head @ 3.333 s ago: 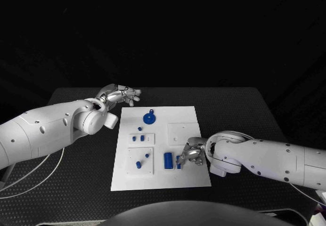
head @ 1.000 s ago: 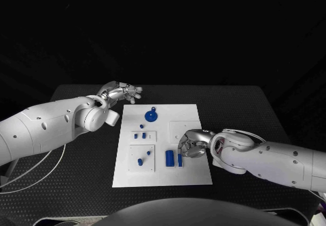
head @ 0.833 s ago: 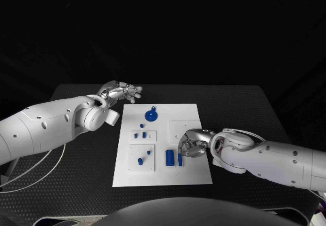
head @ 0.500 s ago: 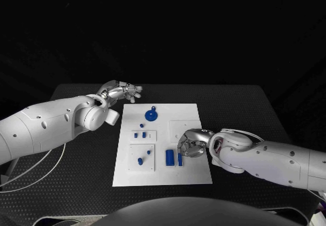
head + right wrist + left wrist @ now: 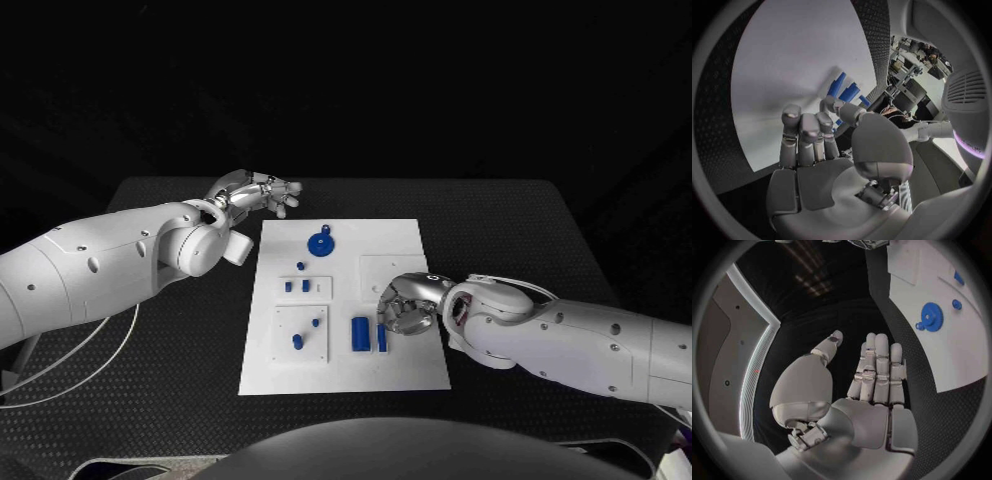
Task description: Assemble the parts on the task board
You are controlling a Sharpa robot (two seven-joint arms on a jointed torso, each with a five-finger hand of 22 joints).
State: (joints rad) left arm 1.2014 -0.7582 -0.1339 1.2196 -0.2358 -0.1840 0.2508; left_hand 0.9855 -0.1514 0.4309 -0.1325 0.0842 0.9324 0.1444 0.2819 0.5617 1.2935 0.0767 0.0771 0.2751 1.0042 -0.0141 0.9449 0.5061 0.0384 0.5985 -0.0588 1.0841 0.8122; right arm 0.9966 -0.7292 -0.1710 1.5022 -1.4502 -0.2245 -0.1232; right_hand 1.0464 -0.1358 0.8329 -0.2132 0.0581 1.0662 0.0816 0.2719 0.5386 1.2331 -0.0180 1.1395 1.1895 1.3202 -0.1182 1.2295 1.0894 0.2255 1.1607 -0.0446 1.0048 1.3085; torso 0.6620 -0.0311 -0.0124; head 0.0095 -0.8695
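Right hand (image 5: 405, 305) low over task board (image 5: 411, 240), fingers curled beside two upright blue bars (image 5: 368, 335), likely lining up pick; grasp unclear. Left hand (image 5: 257, 194) spread, empty, parked off board near blue gear (image 5: 320, 244).

task board (image 5: 346, 375): 1 | blue parts (image 5: 359, 336): about 8 | hands (image 5: 260, 194): 2

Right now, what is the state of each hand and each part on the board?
left hand: open, holds nothing, off the board
right hand: fingers at the thin blue bar; hold unclear
blue gear: lies flat on the task board
blue cylinder: sits in its white base
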